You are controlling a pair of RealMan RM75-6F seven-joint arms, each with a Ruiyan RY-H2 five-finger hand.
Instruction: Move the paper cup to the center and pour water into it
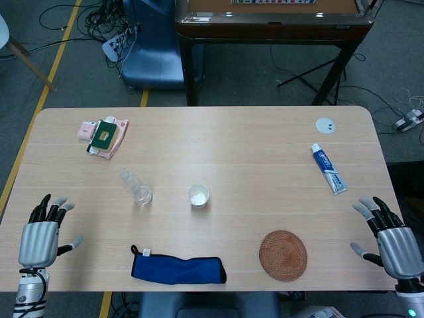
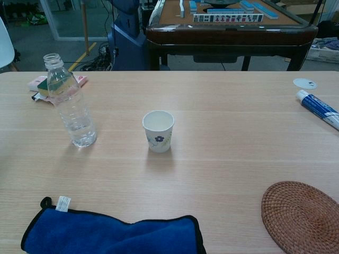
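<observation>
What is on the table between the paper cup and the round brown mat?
Nothing. In the head view, the stretch of table between the paper cup and the round woven mat is bare wood. The chest view shows the same.

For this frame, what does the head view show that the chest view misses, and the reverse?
Only the head view shows the two hands: the left hand and the right hand, both open at the near table corners, holding nothing. Both views show the floor cables beyond the table.

Only the chest view shows the flower print on the paper cup and the low water level in the water bottle.

Both show the cup, bottle, blue cloth, woven coaster, toothpaste tube and packets.
</observation>
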